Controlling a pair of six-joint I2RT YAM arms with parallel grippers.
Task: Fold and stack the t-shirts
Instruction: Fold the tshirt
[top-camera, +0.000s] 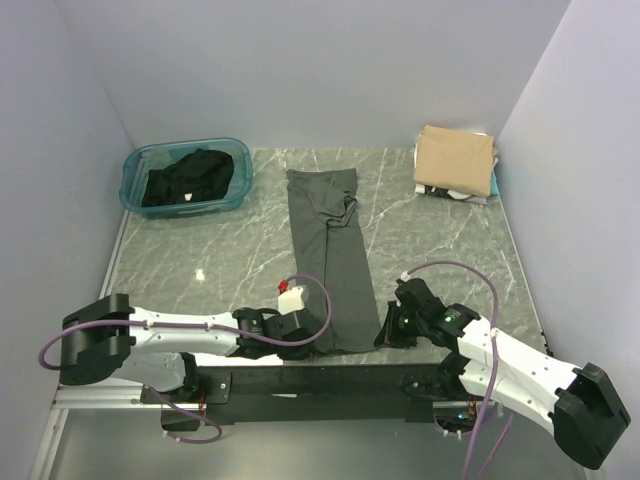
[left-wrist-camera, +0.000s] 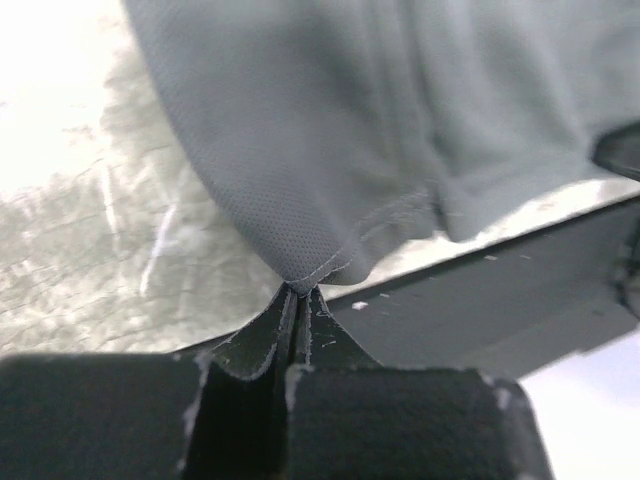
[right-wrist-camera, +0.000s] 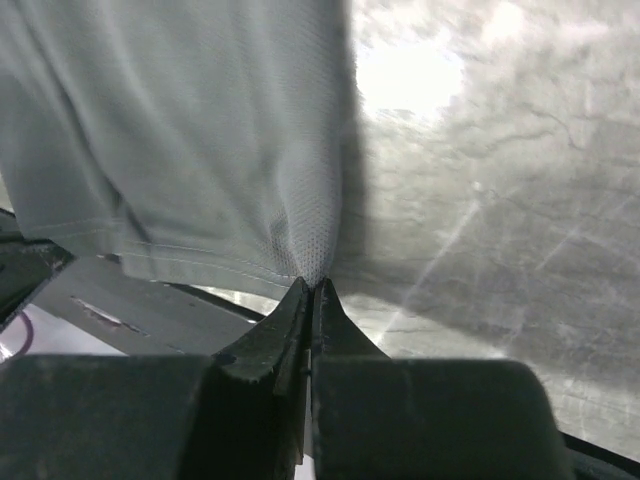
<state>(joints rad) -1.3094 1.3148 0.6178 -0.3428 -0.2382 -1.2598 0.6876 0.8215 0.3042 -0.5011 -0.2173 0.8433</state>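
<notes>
A green marbled desk (top-camera: 200, 260) carries a charcoal-grey t-shirt (top-camera: 330, 240), already narrowed into a long strip that runs straight away from both tools. Far ahead and to the left of the left tool, a teal tub (top-camera: 130, 185) holds a crumpled black t-shirt (top-camera: 190, 178). Far ahead of the right tool, a tan t-shirt (top-camera: 455, 155) tops a small folded stack. The left tool (left-wrist-camera: 298, 293) is clenched on the strip's near left hem corner. The right tool (right-wrist-camera: 312, 285) is clenched on the near right corner. Cloth is pinched at each tip. The crosswise fold appears to be starting. Next, both tools would likely need to lift together and carry the hem forward over the strip, keeping level so the edges line up.
</notes>
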